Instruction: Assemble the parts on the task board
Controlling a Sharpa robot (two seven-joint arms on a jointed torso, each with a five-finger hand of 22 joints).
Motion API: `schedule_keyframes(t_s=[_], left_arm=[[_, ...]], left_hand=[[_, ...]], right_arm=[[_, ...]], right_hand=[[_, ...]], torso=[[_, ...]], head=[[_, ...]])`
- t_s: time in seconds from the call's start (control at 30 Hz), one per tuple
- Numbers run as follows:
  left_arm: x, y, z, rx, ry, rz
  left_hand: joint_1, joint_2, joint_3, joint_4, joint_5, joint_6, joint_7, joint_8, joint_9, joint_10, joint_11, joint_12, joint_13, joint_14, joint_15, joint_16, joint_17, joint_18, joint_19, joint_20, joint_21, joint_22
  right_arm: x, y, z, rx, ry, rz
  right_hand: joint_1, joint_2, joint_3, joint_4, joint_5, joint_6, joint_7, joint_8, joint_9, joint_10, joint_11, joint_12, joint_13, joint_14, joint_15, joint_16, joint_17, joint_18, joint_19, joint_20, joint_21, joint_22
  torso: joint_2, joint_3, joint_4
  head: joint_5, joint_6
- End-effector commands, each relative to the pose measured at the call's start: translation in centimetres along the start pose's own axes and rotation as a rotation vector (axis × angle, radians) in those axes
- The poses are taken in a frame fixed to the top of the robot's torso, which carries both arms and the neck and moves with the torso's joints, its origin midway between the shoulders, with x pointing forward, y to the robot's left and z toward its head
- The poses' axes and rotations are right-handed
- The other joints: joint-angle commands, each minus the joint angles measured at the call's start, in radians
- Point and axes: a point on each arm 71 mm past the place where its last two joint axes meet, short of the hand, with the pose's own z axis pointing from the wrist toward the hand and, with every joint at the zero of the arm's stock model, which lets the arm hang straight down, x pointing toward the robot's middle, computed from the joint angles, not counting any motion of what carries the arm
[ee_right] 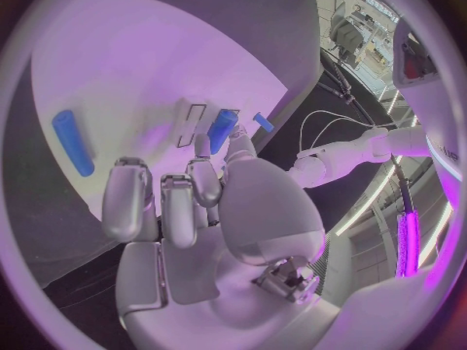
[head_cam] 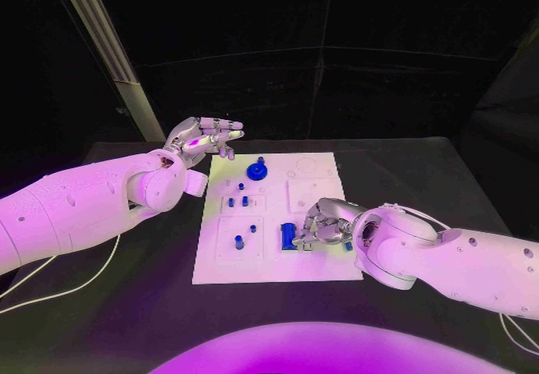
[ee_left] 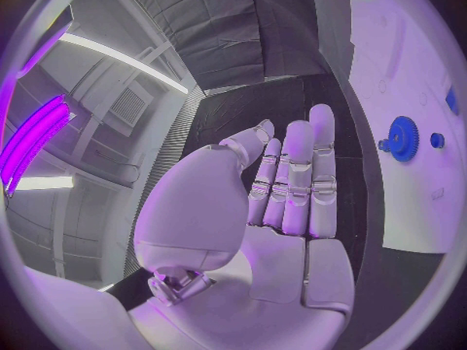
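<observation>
I see the white task board (head_cam: 275, 257) lying in the middle of the black table (head_cam: 449, 171). My left hand (head_cam: 202, 140) hangs above the table just off the board's far left corner, palm sideways, fingers stretched out and apart, holding nothing; the left wrist view shows the same flat, empty palm (ee_left: 282, 202). Near that hand, at the far end of the board, a blue gear (head_cam: 258, 171) sits on the plate; I also catch it in the left wrist view (ee_left: 403, 138).

My right hand (head_cam: 323, 224) is low over the near right part of the board, fingers curled downward next to a blue cylinder (head_cam: 289, 234) that lies on the plate. From the right wrist view (ee_right: 209, 190) the fingertips reach toward that cylinder (ee_right: 222, 126), but I cannot tell whether they grip it or only touch it. Another blue cylinder (ee_right: 73, 141) lies flat on the board, apart from the fingers. Several small blue pegs (head_cam: 238, 201) stand in the board's left half.
</observation>
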Motion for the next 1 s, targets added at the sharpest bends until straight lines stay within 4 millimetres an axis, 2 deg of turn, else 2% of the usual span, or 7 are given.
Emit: schedule_keyframes(t_s=[0.03,0.2,0.27,0.43,0.67,0.83,1.0], left_arm=[[0.0,-0.1,0.0,0.005,0.013,-0.006],[-0.1,-0.1,-0.1,0.004,0.011,-0.005],[-0.1,-0.1,-0.1,0.004,0.01,-0.005],[-0.1,-0.1,0.0,0.004,0.01,-0.005],[0.0,0.0,0.0,0.003,0.015,-0.007],[0.0,0.0,0.0,0.002,0.015,-0.007],[0.0,0.0,0.0,0.001,0.016,-0.007]], left_hand=[[0.005,-0.001,-0.004,-0.001,0.003,-0.002,0.004,0.003,-0.001,-0.009,-0.001,0.004,-0.001,-0.008,0.0,-0.004,-0.001,0.006,0.001,-0.001,-0.004,-0.001],[0.005,-0.001,-0.004,-0.001,0.003,-0.002,0.004,0.003,-0.001,-0.009,-0.001,0.004,-0.001,-0.008,0.0,-0.004,-0.001,0.006,0.001,-0.001,-0.004,-0.001],[0.005,-0.001,-0.004,-0.001,0.003,-0.002,0.004,0.003,-0.001,-0.009,-0.001,0.004,-0.001,-0.008,0.0,-0.004,-0.001,0.006,0.001,-0.001,-0.004,-0.001],[0.005,-0.001,-0.004,-0.001,0.003,-0.002,0.004,0.003,-0.001,-0.009,-0.001,0.004,-0.001,-0.008,0.0,-0.004,-0.001,0.006,0.001,-0.001,-0.004,-0.001],[0.005,-0.001,-0.004,-0.001,0.003,-0.002,0.004,0.003,-0.001,-0.009,-0.001,0.004,-0.001,-0.008,0.0,-0.004,-0.001,0.006,0.001,-0.001,-0.004,-0.001],[0.004,-0.001,-0.004,-0.001,0.003,-0.003,0.004,0.004,-0.001,-0.011,-0.001,0.007,-0.001,-0.009,0.0,-0.004,-0.002,0.006,0.001,-0.001,-0.005,-0.002],[0.004,-0.001,-0.004,-0.001,0.003,-0.003,0.004,0.004,-0.001,-0.011,-0.001,0.007,-0.001,-0.009,0.0,-0.004,-0.002,0.006,0.001,-0.001,-0.005,-0.002]], right_arm=[[-0.4,-0.3,-0.8,-0.089,0.007,0.099],[-2.0,-2.8,-2.0,-0.069,-0.015,0.141],[-2.9,-4.0,-2.5,-0.049,-0.037,0.128],[-4.2,-6.3,-3.4,-0.004,-0.081,0.061],[-4.8,-7.7,-3.9,0.052,-0.102,-0.047],[-4.7,-8.4,-3.8,0.101,-0.079,-0.111],[-4.4,-8.4,-3.4,0.127,-0.043,-0.167]], right_hand=[[-0.003,0.005,0.001,0.008,0.008,-0.035,0.011,-0.022,-0.011,-0.02,0.011,-0.017,-0.012,0.076,0.014,-0.005,0.12,-0.012,-0.003,0.002,-0.008,-0.006],[0.024,0.018,0.004,-0.004,0.029,-0.051,0.023,-0.044,-0.023,-0.023,0.021,-0.016,-0.011,0.076,0.023,-0.003,0.122,-0.012,-0.003,0.011,-0.008,-0.004],[0.039,0.026,0.008,-0.012,0.034,-0.053,0.026,-0.058,-0.03,-0.023,0.024,-0.016,-0.011,0.077,0.026,-0.003,0.124,-0.013,-0.002,0.014,-0.007,-0.001],[0.064,0.035,0.003,-0.026,0.031,-0.031,0.036,-0.128,-0.063,-0.02,0.031,-0.012,-0.007,0.077,0.033,-0.001,0.127,-0.013,0.0,0.022,-0.004,0.005],[0.053,0.036,-0.014,-0.018,0.03,0.021,0.028,-0.158,-0.075,-0.009,0.026,-0.002,0.002,0.077,0.03,-0.001,0.128,-0.014,0.003,0.02,0.0,0.012],[0.037,0.032,-0.03,-0.006,0.03,0.039,0.025,-0.167,-0.077,-0.008,0.024,-0.005,0.0,0.077,0.028,-0.002,0.126,-0.014,0.002,0.018,-0.001,0.009],[0.022,0.026,-0.044,0.006,0.024,0.047,0.023,-0.172,-0.077,-0.009,0.022,-0.007,-0.002,0.076,0.026,-0.005,0.123,-0.013,0.001,0.017,-0.003,0.007]], torso=[[-0.001,0.0003,-0.0018],[-0.002,-0.0004,-0.0034],[-0.001,0.0006,-0.0032],[-0.003,-0.0001,-0.0051],[-0.002,0.0015,-0.0051],[-0.002,-0.0003,-0.0037],[-0.001,0.0009,-0.0017]], head=[[0.002,0.001],[-0.002,0.002],[-0.003,0.002],[-0.015,0.009],[-0.034,0.014],[-0.044,0.014],[-0.044,0.015]])
